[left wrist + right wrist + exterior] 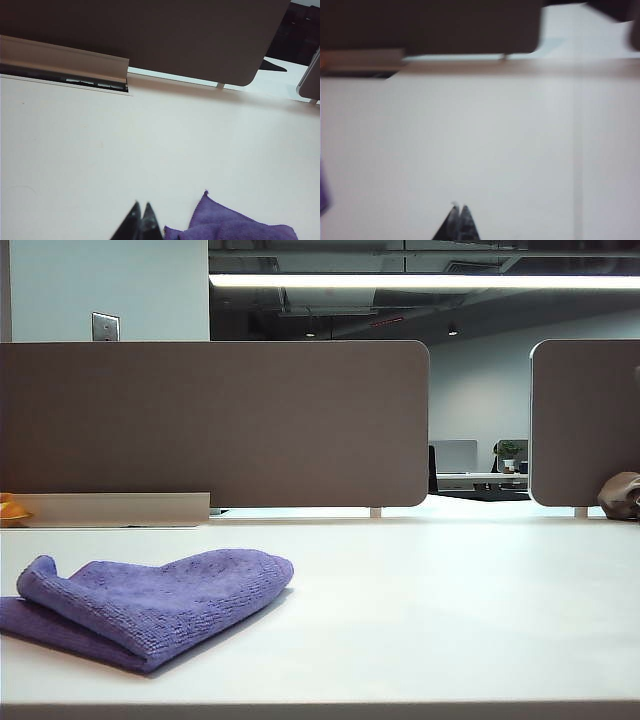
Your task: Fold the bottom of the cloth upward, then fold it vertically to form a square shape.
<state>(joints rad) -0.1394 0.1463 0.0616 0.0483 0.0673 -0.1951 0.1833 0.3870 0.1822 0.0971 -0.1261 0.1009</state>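
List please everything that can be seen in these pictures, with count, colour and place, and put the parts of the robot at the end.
cloth: one, purple, folded over itself, on the table at the left front of the exterior view
table: one, white, fills the foreground
divider panels: two, grey-brown, upright along the far edge of the table
lump: one, brownish-grey, far right edge, by the second panel
orange thing: one, far left edge, cut off, cannot tell what it is
cable tray flap: one, beige, at the back left of the table
left gripper: one, black, shut, empty, over the table beside the cloth
right gripper: one, black, shut, empty, over bare table
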